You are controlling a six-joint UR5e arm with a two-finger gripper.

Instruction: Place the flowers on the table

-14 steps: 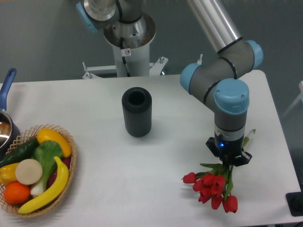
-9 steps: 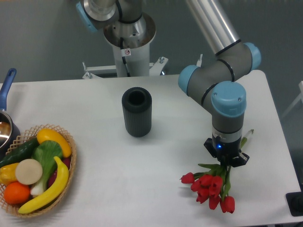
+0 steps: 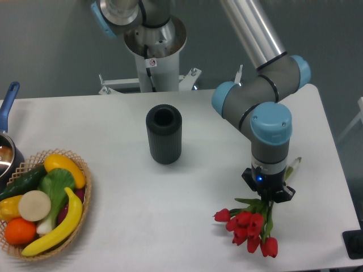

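Note:
The flowers (image 3: 248,224), a small bunch of red tulips with green stems and leaves, are near the white table's (image 3: 170,192) front right edge, buds toward the camera. My gripper (image 3: 267,196) points down over the stems and is shut on them just behind the buds. A stem end (image 3: 294,165) sticks out to the right behind the gripper. I cannot tell whether the buds touch the tabletop.
A dark ribbed cylindrical vase (image 3: 164,134) stands upright mid-table. A wicker basket (image 3: 85,195) of fruit and vegetables sits at the front left. A pot with a blue handle (image 3: 8,102) is at the left edge. The robot base (image 3: 154,45) is at the back.
The gripper and the flowers have shifted slightly left and toward the table's front edge. Nothing else has moved.

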